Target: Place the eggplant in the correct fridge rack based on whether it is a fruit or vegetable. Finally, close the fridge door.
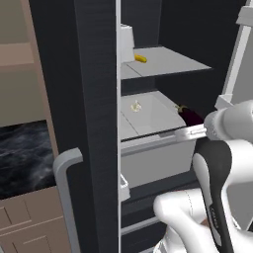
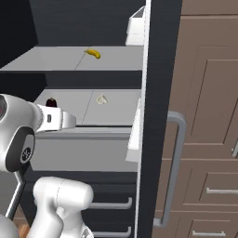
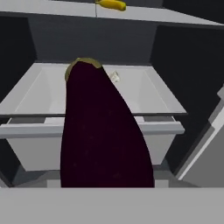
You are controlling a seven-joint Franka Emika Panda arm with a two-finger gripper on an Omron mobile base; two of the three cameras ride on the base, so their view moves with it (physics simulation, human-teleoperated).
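Above fridge rack [image 1: 148, 116] edge: tool pinched tight on eggplant [image 3: 103, 131], stem end pointing forward.

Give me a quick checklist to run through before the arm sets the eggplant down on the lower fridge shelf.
1. Eggplant held by the tool: ok; it rises straight out of the hand view's bottom, clamped.
2. Eggplant over the target fridge rack: ok; the left base view shows it above the shelf's right front corner.
3. Landing spot free: ok; a small pale item sits further back and left, apart from the eggplant.
4. Right shelf chosen: ok; the banana lies on the higher shelf, so fruit is up there.
5. Eggplant touching the shelf: cannot tell.
6. Fridge door closed: not ok; it stands open.
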